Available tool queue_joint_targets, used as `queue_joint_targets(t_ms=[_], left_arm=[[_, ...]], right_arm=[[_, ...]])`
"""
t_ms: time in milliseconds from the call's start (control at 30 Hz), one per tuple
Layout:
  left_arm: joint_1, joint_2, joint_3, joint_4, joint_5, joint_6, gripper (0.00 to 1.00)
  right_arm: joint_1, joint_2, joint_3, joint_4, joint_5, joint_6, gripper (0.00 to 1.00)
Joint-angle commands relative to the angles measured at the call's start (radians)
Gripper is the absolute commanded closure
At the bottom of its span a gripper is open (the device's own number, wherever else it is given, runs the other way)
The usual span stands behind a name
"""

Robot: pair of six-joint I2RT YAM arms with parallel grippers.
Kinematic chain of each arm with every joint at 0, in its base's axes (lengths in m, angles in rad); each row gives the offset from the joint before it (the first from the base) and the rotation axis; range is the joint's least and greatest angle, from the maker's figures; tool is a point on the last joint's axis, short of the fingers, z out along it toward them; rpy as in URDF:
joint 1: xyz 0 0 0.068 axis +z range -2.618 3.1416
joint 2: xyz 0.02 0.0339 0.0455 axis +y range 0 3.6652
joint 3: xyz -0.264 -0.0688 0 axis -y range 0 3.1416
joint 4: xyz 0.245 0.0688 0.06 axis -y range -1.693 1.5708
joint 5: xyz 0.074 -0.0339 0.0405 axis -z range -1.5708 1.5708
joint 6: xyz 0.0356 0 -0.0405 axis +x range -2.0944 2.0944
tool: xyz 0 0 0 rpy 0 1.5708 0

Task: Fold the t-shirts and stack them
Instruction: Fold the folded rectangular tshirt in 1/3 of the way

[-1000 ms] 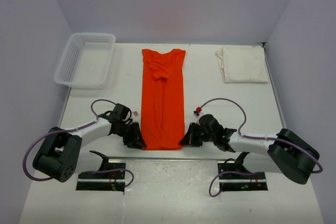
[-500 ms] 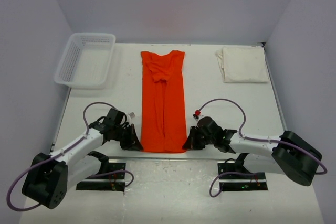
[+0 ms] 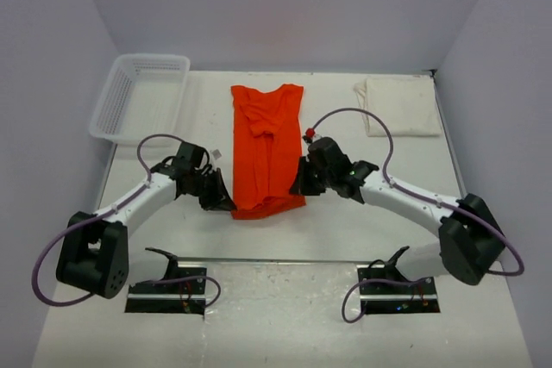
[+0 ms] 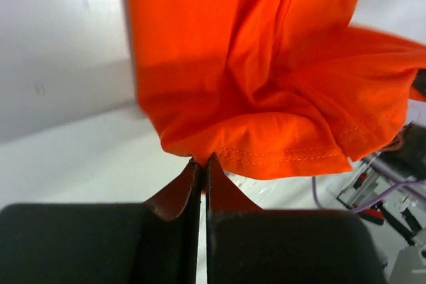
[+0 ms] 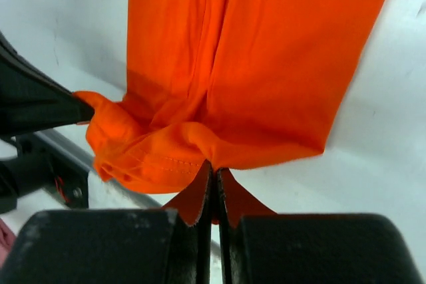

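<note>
Pinching the near hem of the orange shirt [image 3: 267, 131], the left tool [image 3: 226, 202] and right tool [image 3: 298, 185] are each closed tight on a corner, with cloth between the fingers. The hem is raised and bunched above the table [image 3: 345, 230]; the rest lies flat mid-table. The cream shirt [image 3: 398, 105] lies folded at the far right corner.

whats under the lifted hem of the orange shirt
Bare white table shows beneath the hem of the orange t-shirt, which the left gripper and right gripper pinch at its corners. Whatever lies under the flat upper part is covered by cloth.
</note>
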Motion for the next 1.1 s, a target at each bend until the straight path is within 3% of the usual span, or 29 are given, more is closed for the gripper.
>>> queue_joint_targets(t_ms=[0, 133, 367, 867, 967, 1000, 1067], left_arm=[[0.057, 0.097, 0.183, 0.117, -0.023, 0.065, 1.0], [0.073, 0.316, 0.386, 0.081, -0.066, 0.11, 1.0], [0.074, 0.512, 0.642, 0.061, -0.216, 0.159, 1.0], [0.091, 0.791, 0.939, 0.006, -0.251, 0.125, 1.0], [0.091, 0.808, 0.986, 0.018, -0.371, 0.13, 0.94], [0.09, 0.812, 1.003, 0.031, -0.412, 0.136, 0.89], [0.091, 0.822, 1.072, 0.051, -0.526, 0.173, 0.8]], right_arm=[[-0.09, 0.146, 0.184, -0.093, -0.003, -0.154, 1.0], [-0.165, 0.317, 0.37, -0.142, -0.06, -0.214, 1.0], [-0.243, 0.505, 0.575, -0.188, -0.099, -0.276, 1.0], [-0.335, 0.762, 0.844, -0.28, -0.186, -0.362, 1.0], [-0.345, 0.802, 0.889, -0.256, -0.133, -0.414, 0.78], [-0.352, 0.813, 0.896, -0.236, -0.12, -0.425, 0.65], [-0.375, 0.847, 0.992, -0.228, -0.068, -0.435, 0.57]])
